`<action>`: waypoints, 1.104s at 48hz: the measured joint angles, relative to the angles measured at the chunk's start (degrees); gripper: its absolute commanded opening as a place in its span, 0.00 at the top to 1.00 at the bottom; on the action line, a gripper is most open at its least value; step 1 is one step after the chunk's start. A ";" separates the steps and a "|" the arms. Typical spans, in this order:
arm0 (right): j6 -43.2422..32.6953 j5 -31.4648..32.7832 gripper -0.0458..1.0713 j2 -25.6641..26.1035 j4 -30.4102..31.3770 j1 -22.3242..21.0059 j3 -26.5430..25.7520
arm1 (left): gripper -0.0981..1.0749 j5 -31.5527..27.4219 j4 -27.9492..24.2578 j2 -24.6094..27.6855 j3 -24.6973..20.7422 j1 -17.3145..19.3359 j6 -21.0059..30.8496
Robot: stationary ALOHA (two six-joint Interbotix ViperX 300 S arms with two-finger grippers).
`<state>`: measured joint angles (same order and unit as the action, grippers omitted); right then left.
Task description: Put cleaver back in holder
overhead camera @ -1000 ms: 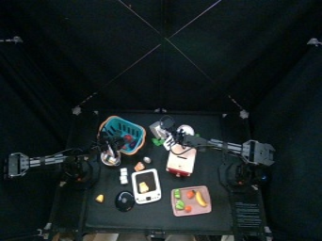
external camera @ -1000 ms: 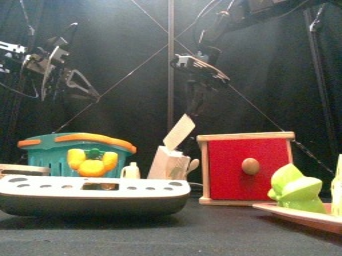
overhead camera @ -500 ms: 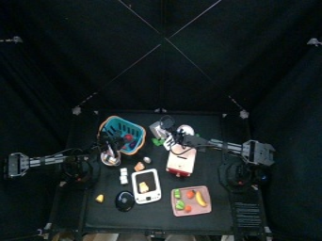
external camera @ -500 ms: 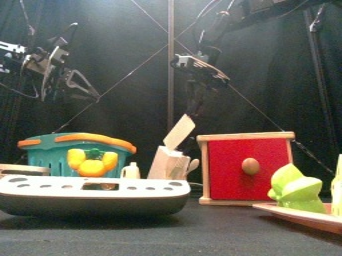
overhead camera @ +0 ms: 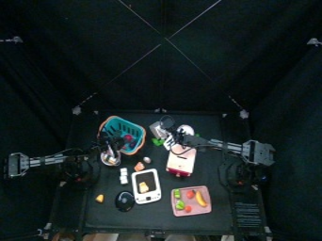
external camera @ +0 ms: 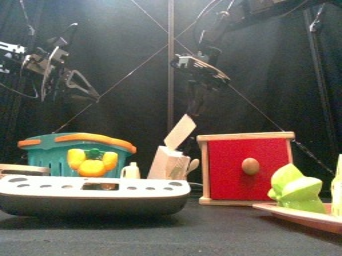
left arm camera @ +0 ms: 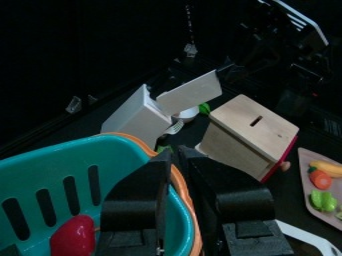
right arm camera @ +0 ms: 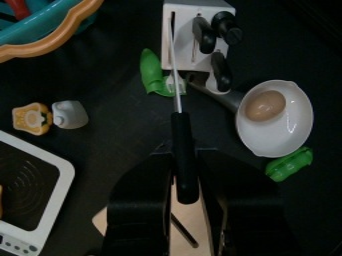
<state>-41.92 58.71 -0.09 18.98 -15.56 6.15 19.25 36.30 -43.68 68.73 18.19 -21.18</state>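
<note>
The bench (right arm camera: 307,60) is crowded, and nothing on it needs moving except one thing. The teal basket (left arm camera: 54,190) sits below my left gripper (left arm camera: 181,190), which rests there out of the job. Its fingers are a little apart, with nothing between them. The red-fronted wooden box (external camera: 247,168) stands just beside the holder and plays no part.

The holder (right arm camera: 198,45), a white block with dark handles already seated in it, stands upright near the middle of the bench, ahead of my right gripper (right arm camera: 177,185). The cleaver (right arm camera: 177,150) is not in it yet. I see it edge-on as a thin silvery line running out from between my right fingers (right arm camera: 140,200) toward the block. Those fingers are pinching the cleaver, holding it in the air above the bench.

So I judge the pickup done and the carry mostly done. Left to do: line the blade up with a free slot, lower it in, and let go. I cannot tell which slot is free.
</note>
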 measured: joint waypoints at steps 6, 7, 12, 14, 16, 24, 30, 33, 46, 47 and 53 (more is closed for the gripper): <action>0.00 -0.09 0.47 -0.44 0.00 -0.09 0.00 | 0.40 0.00 0.00 0.00 -0.09 0.00 0.00; 0.00 -0.09 0.47 -0.53 0.00 0.00 0.00 | 0.40 0.00 0.00 0.00 0.00 0.00 0.00; 0.00 -0.09 0.47 -1.05 -0.18 0.00 -0.09 | 0.40 0.00 0.00 0.09 -0.09 0.00 0.00; 0.00 -0.09 0.47 -1.14 -0.26 0.00 -0.18 | 0.40 0.00 0.00 0.09 0.00 0.00 0.00; 0.00 -0.09 0.47 -1.32 -0.35 -0.09 -0.09 | 0.40 0.00 0.00 0.09 0.00 0.00 0.00; -0.09 -0.09 0.47 -1.67 -0.70 -0.18 -0.88 | 0.40 0.00 0.09 0.09 0.00 0.00 0.00; 0.09 0.44 0.47 -2.11 -2.20 -0.44 -2.37 | 0.40 0.00 0.09 0.00 0.00 0.00 0.00; 0.09 0.97 0.47 -2.64 -2.81 -0.70 -2.99 | 0.40 -0.09 0.09 0.09 0.00 0.00 0.00; 0.18 3.96 0.47 -4.66 -3.08 -1.49 -4.75 | 0.40 -0.35 0.09 0.00 0.00 0.00 0.00; 0.18 4.13 0.47 -4.66 -3.08 -1.58 -4.83 | 0.40 -0.35 0.09 0.00 -0.09 0.00 0.00; 0.18 4.39 0.47 -4.83 -3.52 -2.11 -5.63 | 0.40 -0.35 0.09 0.00 0.00 0.00 0.00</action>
<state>-41.75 63.11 -4.92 15.47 -17.67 0.53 18.90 36.39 -43.68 68.73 18.19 -21.18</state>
